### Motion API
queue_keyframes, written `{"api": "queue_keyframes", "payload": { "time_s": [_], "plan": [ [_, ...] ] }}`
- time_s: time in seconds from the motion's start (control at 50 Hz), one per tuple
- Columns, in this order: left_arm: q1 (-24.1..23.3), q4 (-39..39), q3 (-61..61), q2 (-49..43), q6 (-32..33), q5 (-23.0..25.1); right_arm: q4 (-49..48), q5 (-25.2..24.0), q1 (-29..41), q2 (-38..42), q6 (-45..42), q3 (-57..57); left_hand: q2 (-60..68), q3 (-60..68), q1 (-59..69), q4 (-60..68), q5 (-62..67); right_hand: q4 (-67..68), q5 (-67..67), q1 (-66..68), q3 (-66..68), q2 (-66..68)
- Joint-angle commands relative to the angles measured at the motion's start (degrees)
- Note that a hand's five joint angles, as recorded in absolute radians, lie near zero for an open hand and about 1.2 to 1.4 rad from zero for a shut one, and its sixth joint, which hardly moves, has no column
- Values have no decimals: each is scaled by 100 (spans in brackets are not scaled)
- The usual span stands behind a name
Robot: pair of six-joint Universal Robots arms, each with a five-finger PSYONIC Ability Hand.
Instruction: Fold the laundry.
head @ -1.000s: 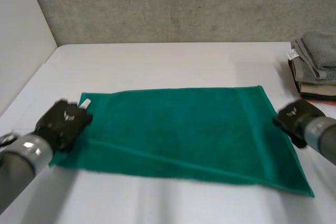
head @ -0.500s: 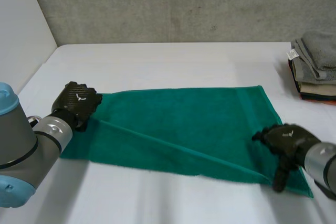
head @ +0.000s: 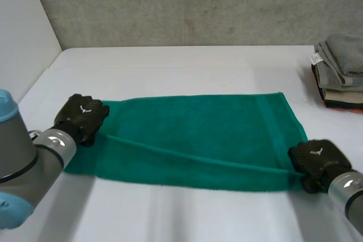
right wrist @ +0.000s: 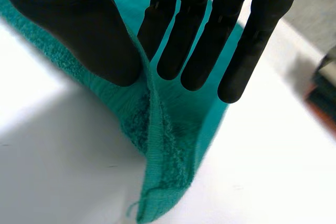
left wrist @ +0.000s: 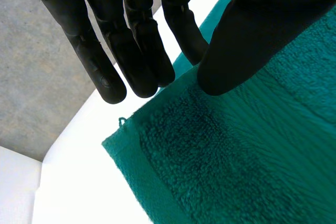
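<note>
Left hand (head: 84, 116): carried low on the left arm (head: 31, 160); a corner of the green towel (head: 198, 134) is pinched between thumb and straight fingers (left wrist: 139, 51).
Right hand (head: 315, 161): set low; a towel corner is pinched between thumb and straight fingers (right wrist: 189, 40).

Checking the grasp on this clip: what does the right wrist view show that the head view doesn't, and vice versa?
The right wrist view adds the right hand's fingers and thumb pinching the towel's raised corner. The head view adds the left hand at the towel's far left corner, and a long diagonal crease. Shared: right hand, towel, table.
</note>
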Motion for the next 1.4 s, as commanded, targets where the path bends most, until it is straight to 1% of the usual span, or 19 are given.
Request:
{"api": "queue_keyframes", "payload": {
  "time_s": [0.02,0.08,0.14,0.22,0.3,0.36,0.44,0.58,0.68,0.76,0.78,0.8,0.84,0.88,0.94,1.08,1.18,1.28,1.4],
  "plan": [
    [35,-1009,-567,991,70,61,1425,-6,-430,-939,-1694,-72,1129,1149,1414,1120,1369,1155,1323,1475,1207,1228],
    [43,-1668,-911,1370,105,88,2401,-23,-1027,-930,-2837,-81,1129,1149,1414,1120,1369,1155,1323,1475,1207,1228],
    [43,-2239,-1104,1467,298,202,2818,-24,-1336,-860,-3508,-168,1129,1149,1414,1120,1369,1155,1323,1475,1207,1228],
    [87,-2487,-1184,1441,720,351,2495,-15,-1215,-353,-3258,-711,1129,1149,1414,1120,1369,1155,1323,1475,1207,1228],
    [193,-1847,-868,950,931,351,2021,-24,-672,359,-2625,-1457,1129,1149,1414,1120,1369,1155,1323,1475,1207,1228],
    [184,-1012,-367,413,949,290,1477,11,-179,930,-2290,-2047,1129,1149,1414,1120,1369,1155,1323,1475,1207,1228],
    [140,-220,257,-114,870,158,721,212,270,1616,-2193,-2706,1129,1149,1414,1120,1369,1155,1323,1475,1207,1228],
    [-88,912,1740,-1667,668,-544,-371,767,456,2786,-2201,-3833,1129,1149,1414,1120,1369,1155,1323,1475,1207,1228],
    [-273,1187,2840,-2557,685,-896,-784,793,605,3507,-2245,-4676,1129,1149,1414,1120,1369,1155,1323,1475,1207,1228],
    [-431,1187,3605,-3146,633,-923,-908,811,693,4166,-2245,-5423,1129,1149,1414,1120,1369,1155,1323,1475,1207,1228],
    [-457,1187,3720,-3234,633,-923,-917,863,702,4402,-2193,-5720,1129,1149,1414,1120,1369,-2686,-2518,-2366,-2634,-2613],
    [-519,1178,3869,-3392,624,-906,-899,925,711,4535,-2183,-5906,-5380,-5360,-5095,-5389,-5140,-5845,-5677,-5525,-5793,-5772],
    [-659,1196,3914,-3455,606,-844,-829,1074,763,4747,-2192,-6188,-4777,-4757,-4492,-4786,-4537,-5845,-5677,-5525,-5793,-5772],
    [-765,1213,3923,-3446,562,-827,-820,1206,851,4704,-2114,-6242,-5871,-5851,-5586,-5880,-5631,-5845,-5677,-5525,-5793,-5772],
    [-897,1196,3870,-3254,334,-861,-802,1329,869,4511,-1929,-6111,-5871,-5851,-5586,-5880,-5631,-5845,-5677,-5525,-5793,-5772],
    [-862,1178,2879,-2068,-483,-827,-232,1260,816,3124,-857,-4855,-5871,-5851,-5586,-5880,-5631,-5845,-5677,-5525,-5793,-5772],
    [-809,1248,1912,-1303,-808,-774,655,566,404,2463,-303,-3984,-5871,-5851,-5586,-5880,-5631,-5845,-5677,-5525,-5793,-5772],
    [-730,1406,1138,-924,-923,-712,1035,-268,-316,2401,92,-3264,-5871,-5851,-5586,-5880,-5631,-4444,-4276,-4124,-4392,-4371],
    [-739,1828,636,-862,-923,-475,736,-446,-546,2462,102,-3060,-5871,-5851,-5586,-5880,-5631,-4255,-4088,-3935,-4204,-4182]
  ]
}}
